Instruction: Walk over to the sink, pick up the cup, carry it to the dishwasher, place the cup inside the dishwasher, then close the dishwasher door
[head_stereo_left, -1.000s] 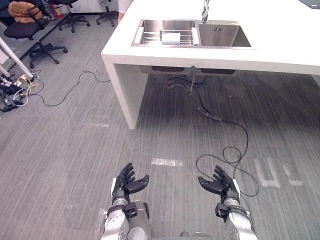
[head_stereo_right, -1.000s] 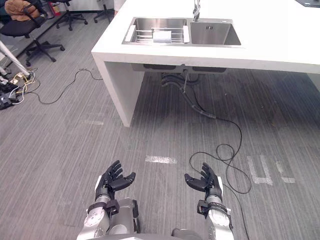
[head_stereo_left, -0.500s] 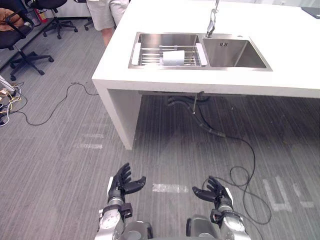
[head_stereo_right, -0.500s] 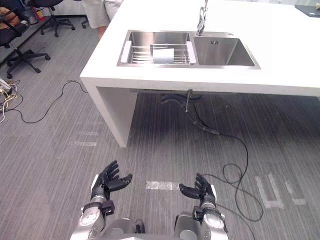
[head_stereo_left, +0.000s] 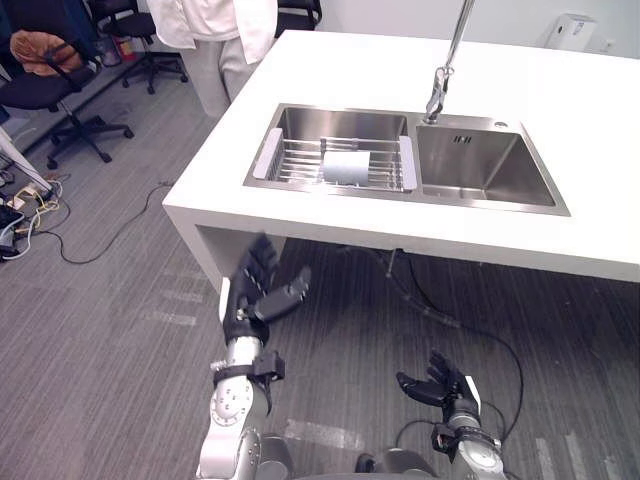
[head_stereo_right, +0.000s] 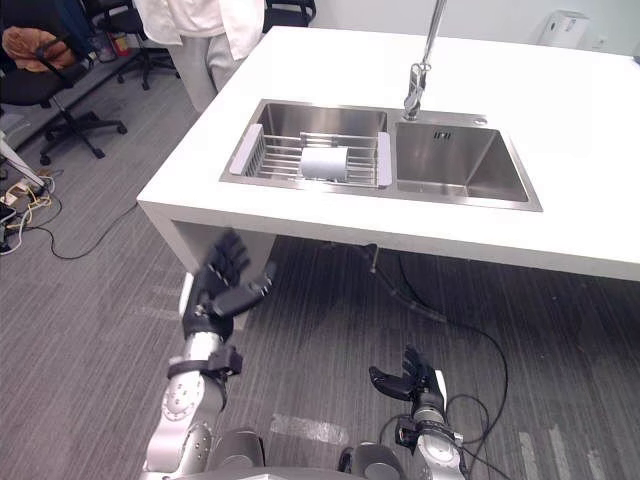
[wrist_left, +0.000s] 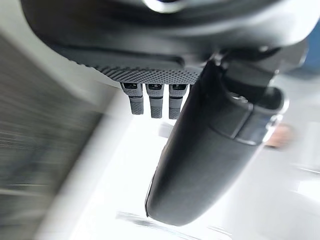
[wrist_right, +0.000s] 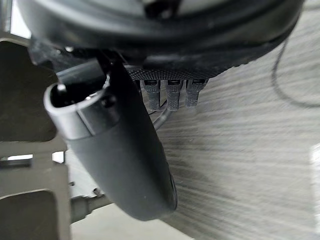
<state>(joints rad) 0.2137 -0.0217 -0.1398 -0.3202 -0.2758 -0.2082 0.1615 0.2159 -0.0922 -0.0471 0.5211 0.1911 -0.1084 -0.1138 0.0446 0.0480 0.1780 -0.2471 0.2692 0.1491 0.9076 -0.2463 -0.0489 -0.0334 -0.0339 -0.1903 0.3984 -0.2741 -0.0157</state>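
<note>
The step in hand is the approach and reach, and you are close enough now to plan it. The small white cylindrical cup (head_stereo_left: 348, 167) lies on its side on the wire drying rack (head_stereo_left: 295, 162) that spans the left basin of the stainless steel double sink (head_stereo_left: 485, 170). The sink is set into the white surface (head_stereo_left: 600, 150).

Your left hand (head_stereo_left: 258, 295) is raised in front of the surface's near edge, below the sink's left corner. Its fingers are spread apart and it holds nothing. Your right hand (head_stereo_left: 440, 380) hangs low, well below the sink, with its fingers loosely apart and also empty.

Lift the left hand clear above the edge before moving it forward, or it will likely knock the underside of the surface. Come down on the cup from above and across its round side. It will probably roll along the rack wires if you nudge it from one end. Close around its middle and lift straight up.

Watch the tall chrome tap (head_stereo_left: 440, 85) at the back of the sink, between the basins. It stands just beside the cup's far right. A person in a white coat (head_stereo_left: 215, 25) stands beyond the sink's left end, near the surface's corner, so keep your swing narrow. Black office chairs (head_stereo_left: 60, 90) sit further left of the sink, well apart from your path.
</note>
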